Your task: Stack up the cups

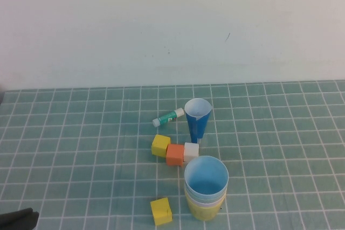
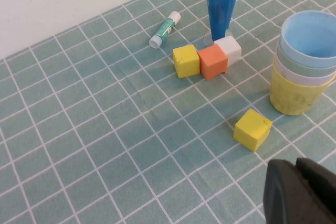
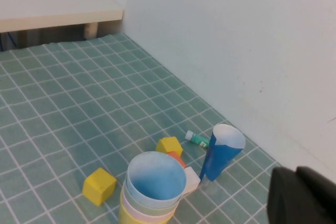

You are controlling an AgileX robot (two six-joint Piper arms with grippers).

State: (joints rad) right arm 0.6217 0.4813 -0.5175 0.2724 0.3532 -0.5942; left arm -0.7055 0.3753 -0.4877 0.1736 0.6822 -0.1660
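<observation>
Four nested tapered plastic cups (image 1: 206, 189), light blue innermost, yellow outermost, lower centre of the high view, left gripper (image 2: 300, 192) lower left corner, closed, empty, right gripper (image 3: 304, 198) closed, empty, beyond the high view's frame.

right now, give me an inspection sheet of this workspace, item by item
surface: green tiled mat, flat.
job's things: cups nested upright in one stack, light blue cup on top, pale green and pale pink rims under it, yellow cup at the base.
clutter: dark blue cone cup upright; glue stick lying flat; yellow cube, orange cube and white cube in a touching row; another yellow cube apart.
grippers: left gripper shut, holding nothing, at the robot's near left; right gripper shut, holding nothing, raised clear of the stack.
cables: nothing seen.
surroundings: white wall; pale tabletop beyond the mat.
</observation>
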